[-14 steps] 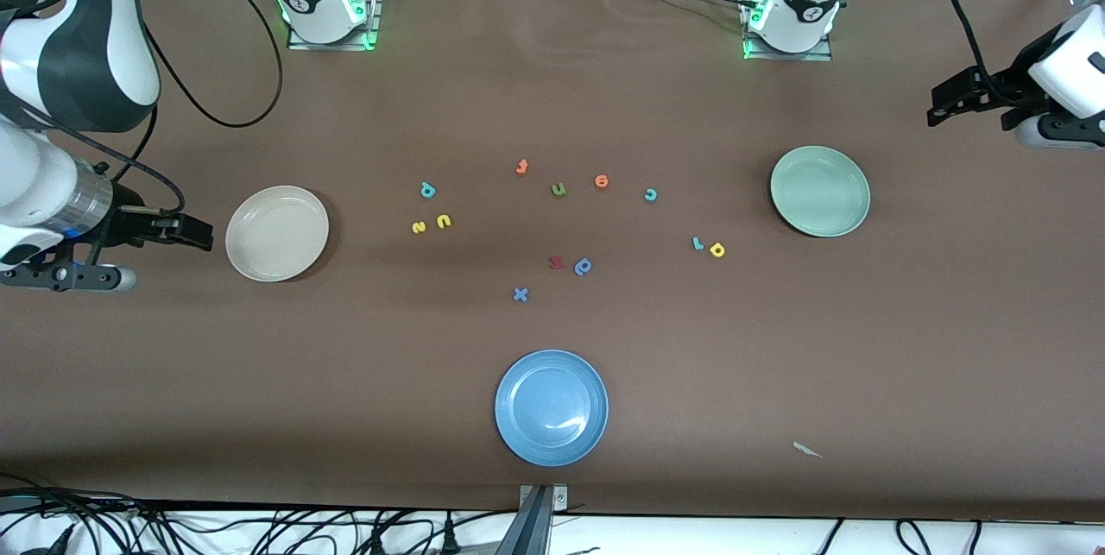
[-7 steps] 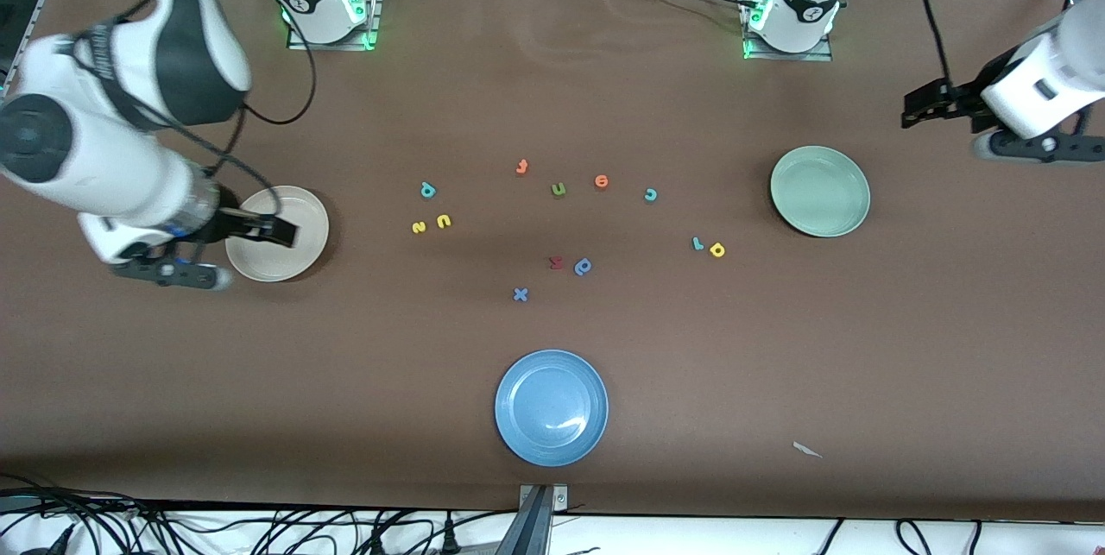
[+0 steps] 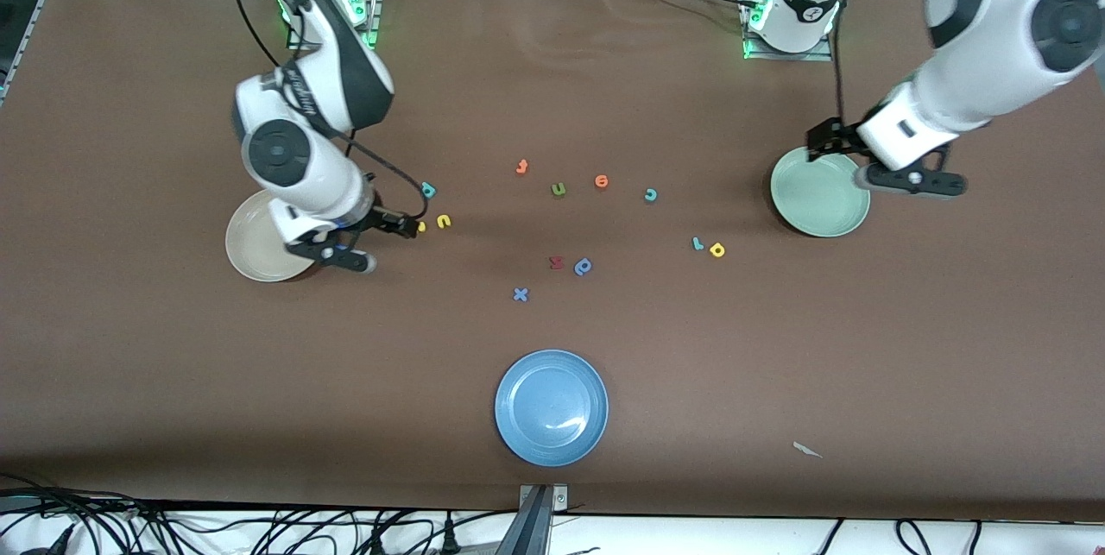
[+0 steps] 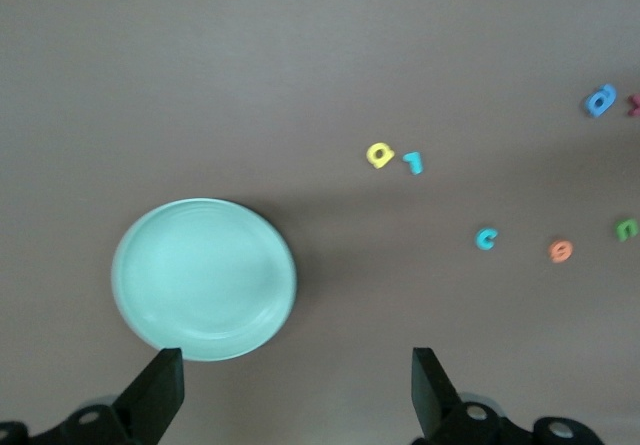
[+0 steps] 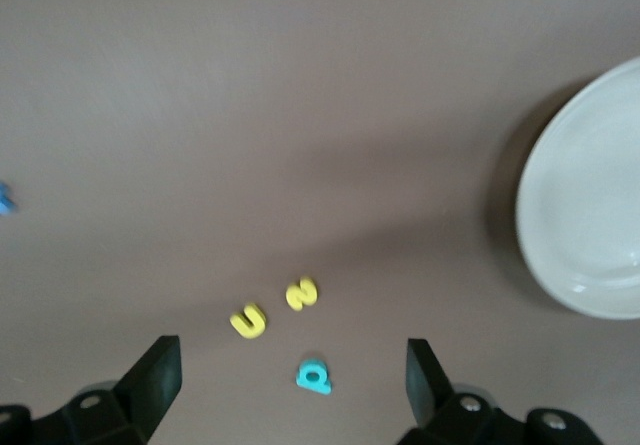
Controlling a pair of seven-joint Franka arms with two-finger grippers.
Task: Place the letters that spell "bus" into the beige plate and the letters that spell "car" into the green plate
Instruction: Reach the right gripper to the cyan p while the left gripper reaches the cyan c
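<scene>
Right tool (image 3: pixel 406 225), fingers spread, hangs above yellow "s" (image 3: pixel 420 227) beside beige plate (image 3: pixel 250 249).

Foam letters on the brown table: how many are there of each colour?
Teal foam letters: 3
Yellow foam letters: 3
Orange foam letters: 2
Blue foam letters: 2
Olive-green foam letter: 1
Dark red foam letter: 1
Total: 12

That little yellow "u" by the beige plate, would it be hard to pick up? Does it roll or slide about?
The yellow "u" lies flat on the brown table, so it probably won't roll. It looks like thin foam, likely very light, so a nudge may send it sliding or spinning. It is tiny between the right gripper's wide-open fingers and close to the yellow "s", so a careless grab might bump that.
</scene>
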